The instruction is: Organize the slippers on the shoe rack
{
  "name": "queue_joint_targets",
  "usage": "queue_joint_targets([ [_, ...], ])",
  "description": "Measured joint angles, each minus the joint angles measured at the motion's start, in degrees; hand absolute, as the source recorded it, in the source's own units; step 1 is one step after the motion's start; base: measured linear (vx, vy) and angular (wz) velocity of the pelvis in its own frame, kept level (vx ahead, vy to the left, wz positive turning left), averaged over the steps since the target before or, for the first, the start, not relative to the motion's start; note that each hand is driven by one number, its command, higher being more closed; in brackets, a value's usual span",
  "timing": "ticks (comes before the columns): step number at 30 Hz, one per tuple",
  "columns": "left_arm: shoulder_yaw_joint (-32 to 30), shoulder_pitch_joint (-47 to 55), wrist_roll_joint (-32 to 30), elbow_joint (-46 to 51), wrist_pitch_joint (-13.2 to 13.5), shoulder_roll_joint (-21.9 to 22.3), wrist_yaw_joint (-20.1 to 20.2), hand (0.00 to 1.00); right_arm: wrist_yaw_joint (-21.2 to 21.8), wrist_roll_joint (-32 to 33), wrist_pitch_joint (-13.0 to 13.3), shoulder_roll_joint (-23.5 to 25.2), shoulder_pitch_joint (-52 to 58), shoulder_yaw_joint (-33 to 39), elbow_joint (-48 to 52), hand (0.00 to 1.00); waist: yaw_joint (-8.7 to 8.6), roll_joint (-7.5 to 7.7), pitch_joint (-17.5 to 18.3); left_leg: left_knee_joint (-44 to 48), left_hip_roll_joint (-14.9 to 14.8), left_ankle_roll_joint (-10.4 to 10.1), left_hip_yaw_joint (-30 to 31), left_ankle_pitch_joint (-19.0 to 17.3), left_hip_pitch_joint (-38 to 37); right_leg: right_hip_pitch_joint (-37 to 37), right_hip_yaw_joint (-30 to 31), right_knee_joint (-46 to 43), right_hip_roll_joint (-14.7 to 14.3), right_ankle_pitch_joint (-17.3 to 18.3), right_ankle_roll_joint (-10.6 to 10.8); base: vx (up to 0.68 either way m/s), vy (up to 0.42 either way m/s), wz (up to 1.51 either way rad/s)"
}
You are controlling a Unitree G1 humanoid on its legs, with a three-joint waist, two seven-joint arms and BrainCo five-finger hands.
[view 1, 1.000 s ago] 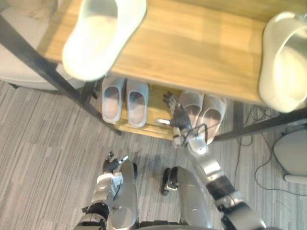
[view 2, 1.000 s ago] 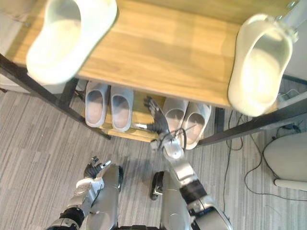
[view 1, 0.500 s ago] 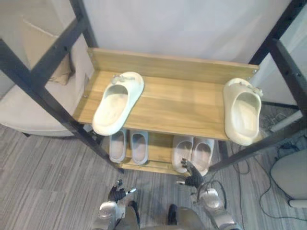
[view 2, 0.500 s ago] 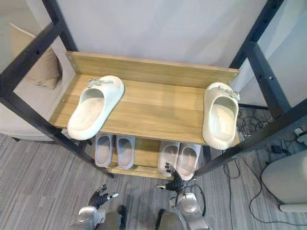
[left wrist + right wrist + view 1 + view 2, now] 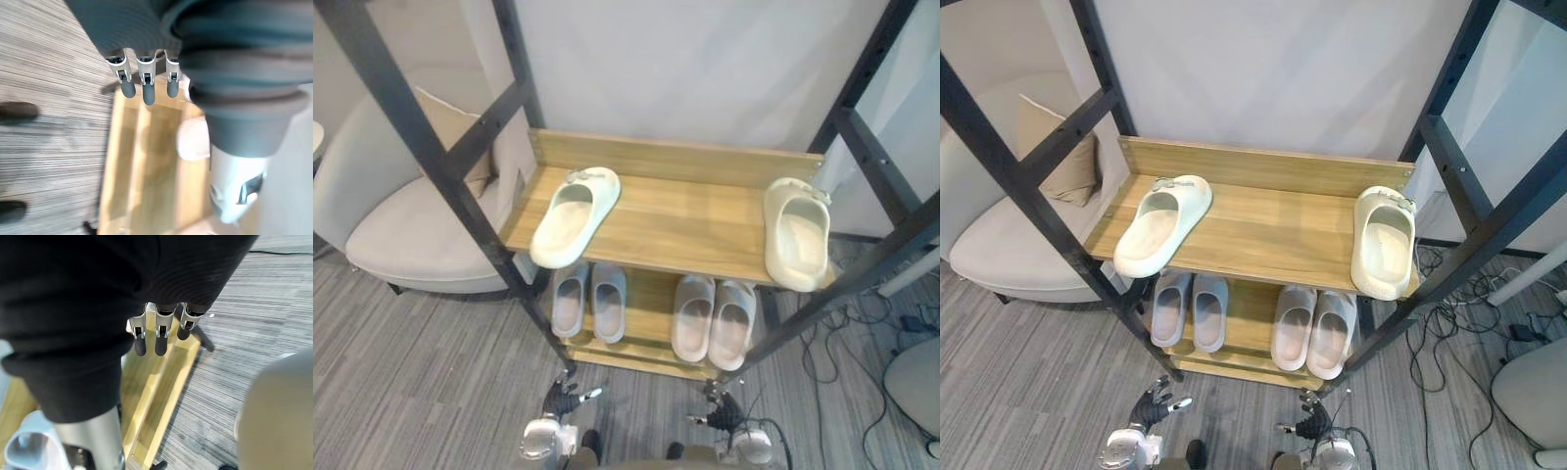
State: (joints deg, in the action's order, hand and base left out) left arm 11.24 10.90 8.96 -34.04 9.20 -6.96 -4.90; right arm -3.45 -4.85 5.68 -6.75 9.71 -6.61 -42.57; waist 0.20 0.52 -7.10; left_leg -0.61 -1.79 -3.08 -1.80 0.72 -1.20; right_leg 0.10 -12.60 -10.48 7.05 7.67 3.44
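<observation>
On wooden shoe rack, smooth rounded slippers

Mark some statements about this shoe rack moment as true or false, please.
1. The lower shelf holds a grey pair and a beige pair, each set side by side. True.
2. The cream slippers on the upper shelf sit together as a pair. False: the left cream slipper and the right cream slipper lie at opposite ends.
3. The right hand grips a slipper. False: it hangs open and empty, low before the rack.
4. The left hand is open and empty. True.
</observation>
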Motion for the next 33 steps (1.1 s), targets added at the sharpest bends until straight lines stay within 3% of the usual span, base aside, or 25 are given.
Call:
queue_joint_targets([
  [9, 2.6, 4.1, 0.1, 11.7, 0.6, -0.2, 0.8, 0.00, -1.1, 0.5, 0.0, 0.5, 0.0, 1.8, -2.5, 0.00, 0.16, -0.44, 1.8, -1.4, 0.4, 0.1, 1.2, 0.4, -0.9, 1.2, -0.8, 1.7, 0.0, -0.2, 0.0, 0.00, 0.003, 0.05],
  [16, 9.1, 3.8, 1.6, 19.0, 0.6, -1.4, 6.1, 0.00, -0.9, 0.4, 0.0, 0.5, -0.7, 1.8, -3.9, 0.00, 0.14, -0.62, 2.3, -1.5, 0.6, 0.1, 1.8, 0.7, -1.5, 2.1, -1.4, 1.9, -0.1, -0.2, -0.2, 0.05, -0.014, 0.04],
  [25, 20.0, -0.3, 10.4, 32.4, 0.6, -2.3, 10.4, 0.00, 0.0, 0.5, 0.0, 0.1, -1.3, 0.8, -5.9, 0.00, -0.10, -0.84, 2.8, -2.4, 0.6, 0.2, 1.5, 0.7, -2.8, 3.2, -1.1, 2.8, -0.2, -0.2, -0.2, 0.00, 0.000, 0.00],
  [33, 22.8, -1.5, 16.4, 40.3, 1.2, -3.6, 11.4, 0.00, 0.1, 0.5, 0.0, -0.2, -1.7, -0.4, -5.9, 0.00, -0.20, -1.23, 3.6, -2.6, 0.6, 0.2, 1.4, 0.7, -2.8, 3.1, -1.0, 2.8, -0.2, -0.2, -0.2, 0.00, 0.000, 0.00],
])
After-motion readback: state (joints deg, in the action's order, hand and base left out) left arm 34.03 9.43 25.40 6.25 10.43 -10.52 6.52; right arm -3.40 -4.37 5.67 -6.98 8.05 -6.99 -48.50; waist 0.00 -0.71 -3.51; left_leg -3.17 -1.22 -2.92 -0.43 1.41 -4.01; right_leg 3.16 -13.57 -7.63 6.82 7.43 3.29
